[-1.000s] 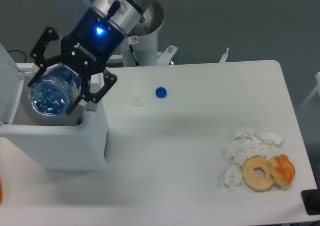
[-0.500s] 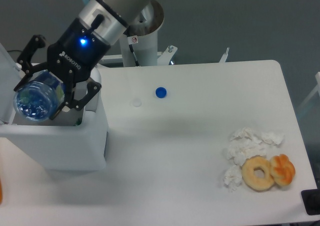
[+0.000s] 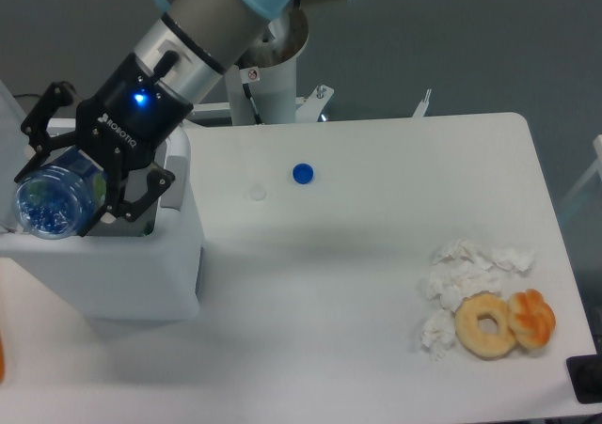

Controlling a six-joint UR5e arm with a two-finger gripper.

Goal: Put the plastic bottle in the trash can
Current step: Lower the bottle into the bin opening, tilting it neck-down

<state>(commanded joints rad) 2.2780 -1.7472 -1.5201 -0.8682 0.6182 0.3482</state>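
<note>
We see the gripper (image 3: 68, 181) clamped around the bottle (image 3: 52, 203), its black fingers (image 3: 141, 194) on either side, holding it tilted with the ribbed base facing the camera, over the open bin (image 3: 113, 264) at the table's (image 3: 376, 283) left edge. The bottle sits above the bin's grey inside, near its left part, and we cannot tell whether it touches the walls. On the table lie a blue cap (image 3: 302, 173), well right of the bin, and at the far right crumpled tissue (image 3: 461, 274) beside a doughnut (image 3: 486, 324) and an orange pastry (image 3: 533, 318).
</note>
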